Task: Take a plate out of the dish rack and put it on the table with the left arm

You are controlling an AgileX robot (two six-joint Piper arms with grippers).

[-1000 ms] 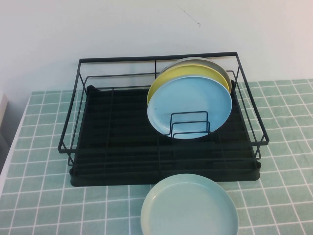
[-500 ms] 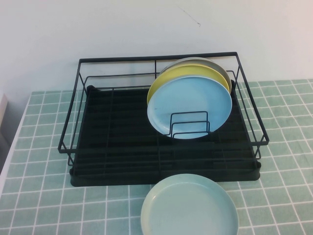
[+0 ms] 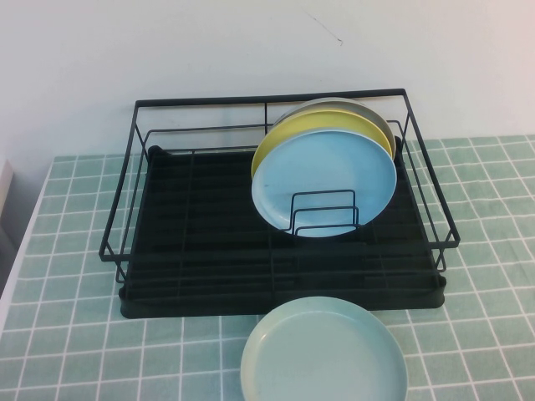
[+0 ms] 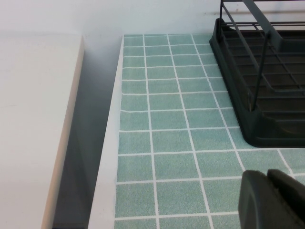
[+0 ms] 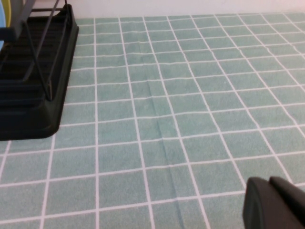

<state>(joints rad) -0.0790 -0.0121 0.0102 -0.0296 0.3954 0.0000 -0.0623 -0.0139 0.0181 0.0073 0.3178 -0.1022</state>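
The pale mint-green plate point(image 3: 324, 355) lies flat on the green tiled table point(image 3: 67, 334), just in front of the black wire dish rack point(image 3: 201, 225). Neither arm shows in the high view. In the left wrist view my left gripper point(image 4: 268, 175) is shut and empty, low over the tiles near the rack's left corner point(image 4: 267, 95). In the right wrist view my right gripper point(image 5: 269, 183) is shut and empty over the tiles to the right of the rack point(image 5: 33, 95).
A sky-blue plate point(image 3: 326, 180), a yellow plate point(image 3: 288, 134) and a grey plate point(image 3: 368, 109) stand upright in the rack's right half. The table's left edge point(image 4: 107, 157) drops off beside a white surface point(image 4: 33, 119). A white wall stands behind.
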